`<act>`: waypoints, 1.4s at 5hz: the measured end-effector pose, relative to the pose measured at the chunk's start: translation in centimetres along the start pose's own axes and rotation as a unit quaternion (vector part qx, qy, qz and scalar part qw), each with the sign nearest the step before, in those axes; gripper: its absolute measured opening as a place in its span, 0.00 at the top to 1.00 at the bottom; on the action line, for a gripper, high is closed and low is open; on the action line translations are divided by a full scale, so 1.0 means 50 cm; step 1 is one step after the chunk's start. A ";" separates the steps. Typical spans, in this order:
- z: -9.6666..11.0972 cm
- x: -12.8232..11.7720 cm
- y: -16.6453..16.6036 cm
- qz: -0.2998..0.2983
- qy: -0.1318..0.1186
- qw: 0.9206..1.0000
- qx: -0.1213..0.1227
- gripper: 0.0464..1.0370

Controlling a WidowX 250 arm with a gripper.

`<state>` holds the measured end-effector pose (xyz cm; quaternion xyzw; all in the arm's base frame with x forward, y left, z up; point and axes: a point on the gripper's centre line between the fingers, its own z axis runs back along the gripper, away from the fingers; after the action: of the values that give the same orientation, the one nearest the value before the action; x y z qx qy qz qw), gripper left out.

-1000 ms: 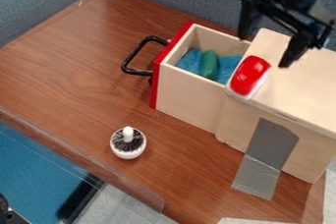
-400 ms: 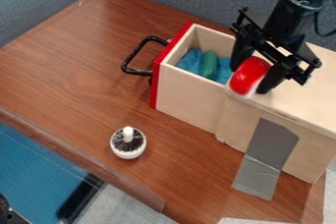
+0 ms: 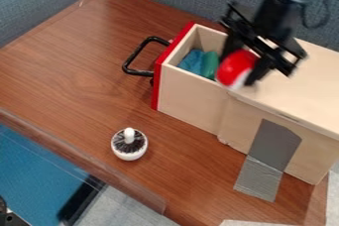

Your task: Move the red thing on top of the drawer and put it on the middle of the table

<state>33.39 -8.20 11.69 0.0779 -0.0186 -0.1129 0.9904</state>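
Observation:
Just above the right end of the open drawer, my gripper is shut on the red thing, a rounded red object with a white underside, with one finger on each side of it. The wooden drawer box stands at the right, its top partly behind the arm. The brown wooden table spreads out to the left of the box.
The drawer is pulled out, with a red front and black handle; a blue cloth and green object lie inside. A small white round brush stands near the table's front edge.
The gripper came down around the red thing, then moved up and left with it, off the box top toward the drawer opening. The drawer and brush stayed in place.

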 end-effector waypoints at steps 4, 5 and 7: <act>-0.120 -0.240 0.262 0.168 0.045 0.984 -0.027 0.46; -0.162 -0.263 0.288 0.200 0.015 0.979 -0.032 0.46; -0.271 -0.260 0.290 0.223 -0.008 0.975 -0.014 0.46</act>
<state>24.68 10.74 0.36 0.0571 -0.0422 0.1095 0.9914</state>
